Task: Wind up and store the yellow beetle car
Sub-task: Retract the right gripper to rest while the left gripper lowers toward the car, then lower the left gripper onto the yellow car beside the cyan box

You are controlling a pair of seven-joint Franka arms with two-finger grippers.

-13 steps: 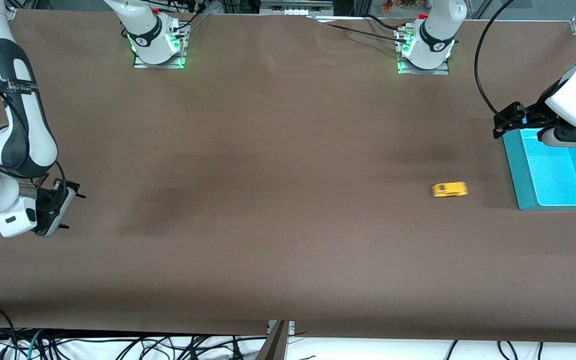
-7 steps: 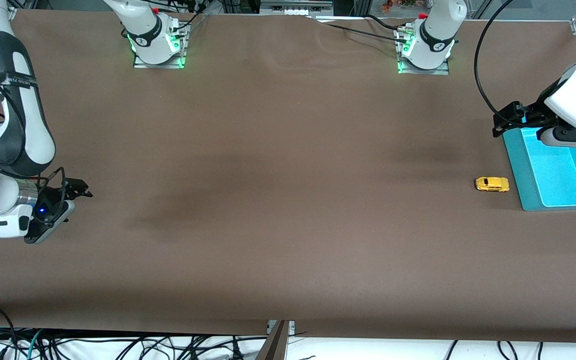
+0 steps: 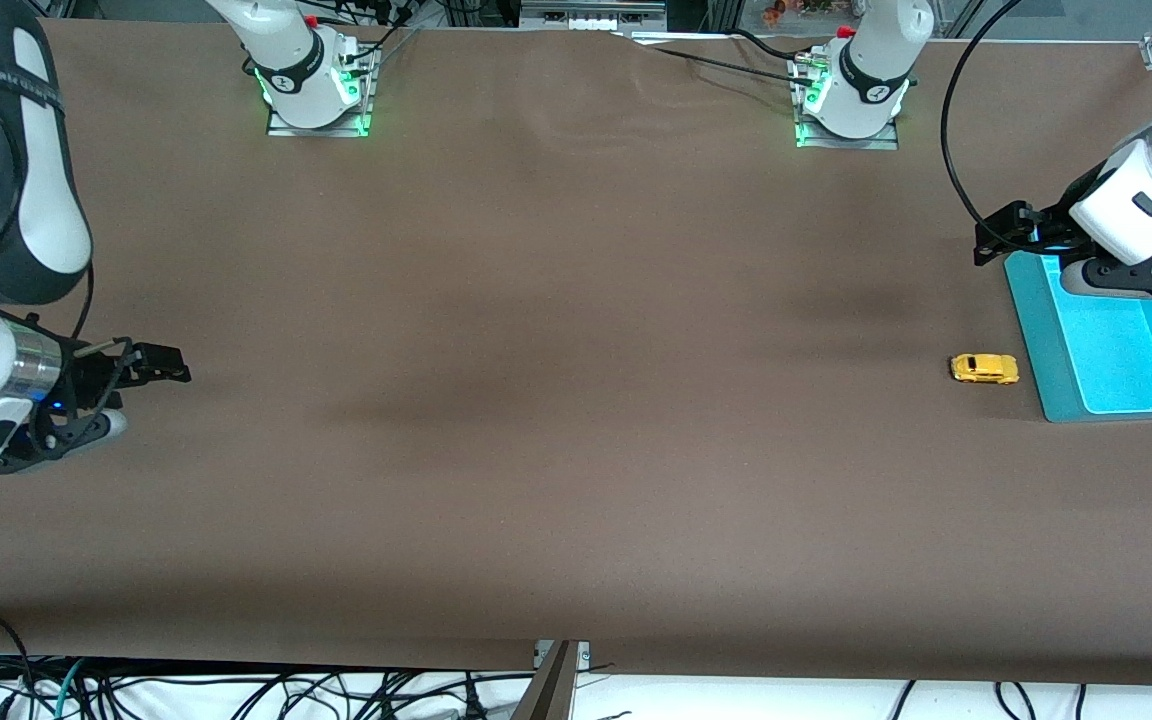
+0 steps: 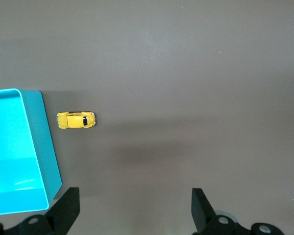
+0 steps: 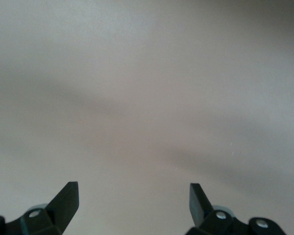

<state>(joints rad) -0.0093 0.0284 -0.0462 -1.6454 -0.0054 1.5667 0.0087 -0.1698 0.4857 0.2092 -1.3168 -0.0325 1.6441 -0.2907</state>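
The yellow beetle car [image 3: 984,368] stands on the brown table, close beside the teal tray [image 3: 1036,330] at the left arm's end. It also shows in the left wrist view [image 4: 76,120] beside the tray [image 4: 39,142]. My left gripper [image 3: 996,238] is open and empty, up over the tray's corner that is farther from the front camera; its fingers [image 4: 68,210] frame bare table. My right gripper [image 3: 161,368] is open and empty, high over the table at the right arm's end, with its fingers [image 5: 68,198] over bare cloth.
The teal tray is empty inside, with a lighter inner floor [image 3: 1126,345]. The two arm bases [image 3: 314,85] stand along the table edge farthest from the front camera. Cables hang below the table's near edge.
The car rolled toward the tray and has stopped beside it. My right gripper swung up and turned to point down. My left gripper stayed nearly still over the tray's corner.
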